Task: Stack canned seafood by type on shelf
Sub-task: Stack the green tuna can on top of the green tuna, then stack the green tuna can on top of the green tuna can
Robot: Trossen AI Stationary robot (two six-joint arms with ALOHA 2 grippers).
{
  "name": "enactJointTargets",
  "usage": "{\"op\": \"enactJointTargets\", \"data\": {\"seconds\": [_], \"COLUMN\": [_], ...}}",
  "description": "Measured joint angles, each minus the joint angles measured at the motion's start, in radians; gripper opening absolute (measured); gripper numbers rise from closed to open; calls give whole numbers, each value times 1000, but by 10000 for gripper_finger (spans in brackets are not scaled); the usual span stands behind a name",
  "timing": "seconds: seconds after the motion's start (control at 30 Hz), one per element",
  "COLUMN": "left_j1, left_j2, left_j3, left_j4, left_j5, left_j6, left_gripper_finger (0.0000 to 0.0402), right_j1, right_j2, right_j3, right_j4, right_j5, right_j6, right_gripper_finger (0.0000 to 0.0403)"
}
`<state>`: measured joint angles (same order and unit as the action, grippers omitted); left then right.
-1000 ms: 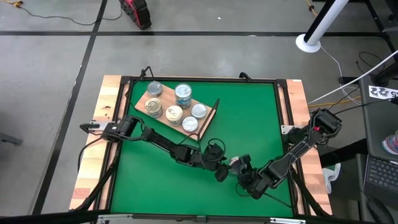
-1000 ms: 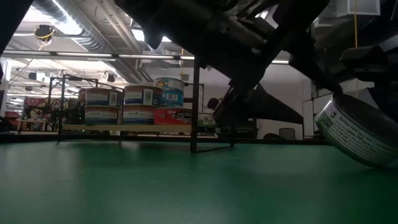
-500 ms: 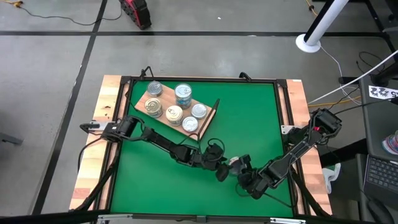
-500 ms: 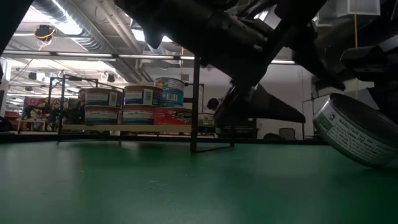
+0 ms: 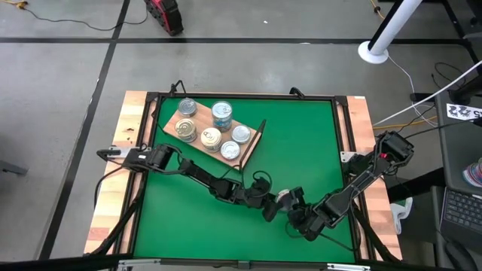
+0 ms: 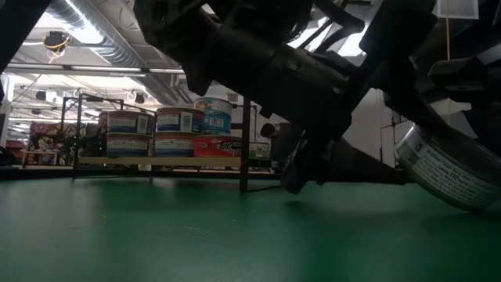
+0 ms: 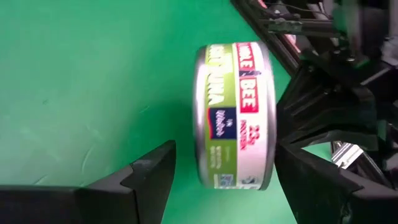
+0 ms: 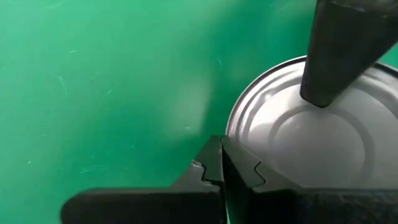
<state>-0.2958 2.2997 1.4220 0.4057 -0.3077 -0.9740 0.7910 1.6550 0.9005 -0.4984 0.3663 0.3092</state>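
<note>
A tin of canned seafood with a green and white label stands tilted on its edge on the green mat, right of the mat's middle. My left gripper is open, with one finger on each side of the tin's flat faces. Whether either finger touches it I cannot tell. My right gripper is shut at the tin's silver face. The shelf at the far left carries several tins, some stacked two high. My right gripper rests its shut fingertips against the rim of the tin's silver face, slanting down from the table's right side. The tin leans tilted with its lower edge on the mat.
The shelf's black wire end stands between the stacked tins and both grippers. Bare green mat lies between the shelf and the table's right edge. Both arms meet close together right of the mat's middle.
My left gripper has come down toward the mat and rolled a little, so its open fingers now stand around the tilted tin. The tin and my right gripper have stayed where they were.
</note>
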Motion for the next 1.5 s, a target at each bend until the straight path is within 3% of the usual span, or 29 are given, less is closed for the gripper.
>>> {"op": "enactJointTargets", "data": {"seconds": [0.23,0.53,0.83,1.1,1.3,1.5], "left_j1": [0,0,2,-4,-17,-25], "left_j2": [0,0,0,-24,-135,-290], "left_j3": [0,0,0,0,0,0], "left_j4": [34,51,50,21,-140,-339], "left_j5": [0,-1,-1,60,76,76], "left_j6": [47,64,65,48,62,94], "left_gripper_finger": [246,142,142,145,148,147], "right_j1": [0,0,0,0,0,0], "right_j2": [0,0,-8,-87,-159,-240], "right_j3": [0,0,2,129,213,226], "right_j4": [0,5,-16,-213,-368,-409], "right_j5": [0,-1,-43,-66,-10,71], "right_j6": [0,5,60,60,60,59], "right_gripper_finger": [1,20,109,115,115,115]}}
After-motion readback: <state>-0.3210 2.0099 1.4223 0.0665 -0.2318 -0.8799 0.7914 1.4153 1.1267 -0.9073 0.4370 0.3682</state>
